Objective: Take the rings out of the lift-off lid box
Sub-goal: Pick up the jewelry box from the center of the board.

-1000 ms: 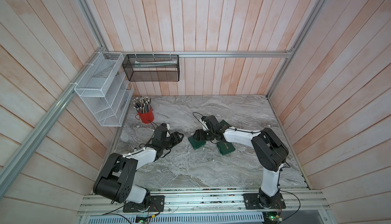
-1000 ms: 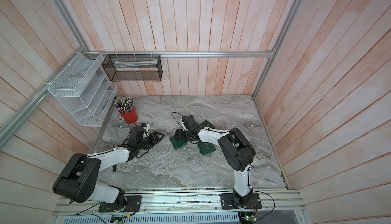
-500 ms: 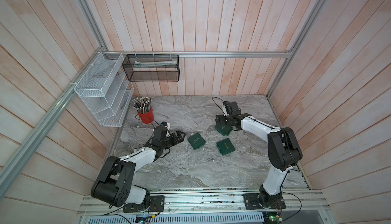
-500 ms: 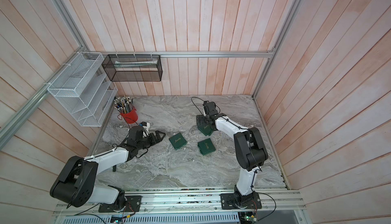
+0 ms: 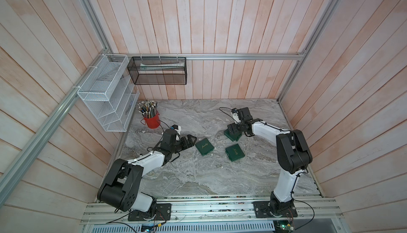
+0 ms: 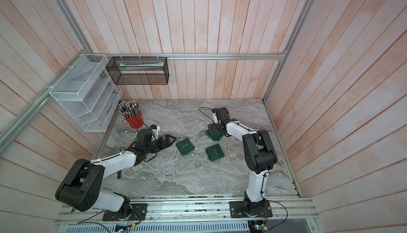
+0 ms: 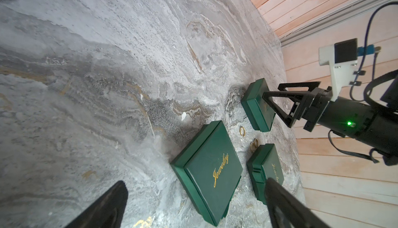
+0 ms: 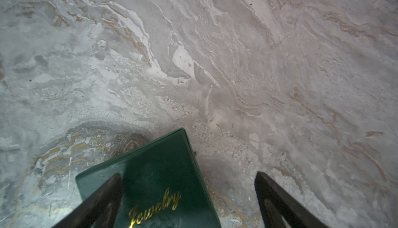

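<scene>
You've just parked the box (image 5: 234, 136) behind the other two, and right gripper (image 5: 234, 130) and left gripper (image 5: 192, 141) now gape wide, both empty, with rings (image 7: 307, 131) already out, so you're nearly done.

Bright, even light; soft shadows

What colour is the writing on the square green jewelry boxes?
Gold; the cursive writing shows best in the left wrist view.

Smooth green box (image 7: 206, 173) on matt stone-look tabletop (image 7: 107, 65).
</scene>
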